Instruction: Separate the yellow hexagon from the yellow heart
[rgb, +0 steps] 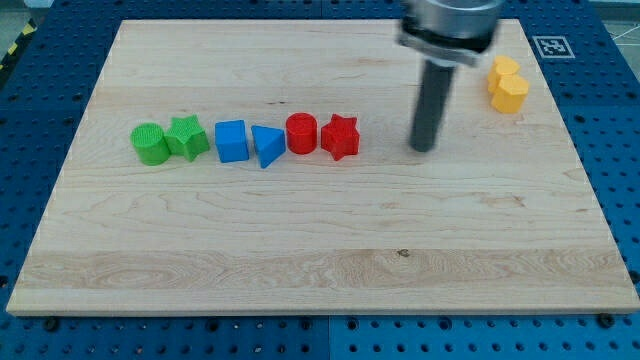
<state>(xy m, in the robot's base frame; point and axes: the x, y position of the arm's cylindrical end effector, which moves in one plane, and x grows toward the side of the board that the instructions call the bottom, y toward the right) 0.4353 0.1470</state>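
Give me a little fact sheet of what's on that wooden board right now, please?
board: wooden board on a blue pegged table
my tip: right of the red star, apart from every block
row, view's left to right: green cylinder, green star, blue cube, blue triangle, red cylinder, red star
yellow pair: yellow heart and yellow hexagon, touching, near the view's top right
task status: yellow blocks not yet separated
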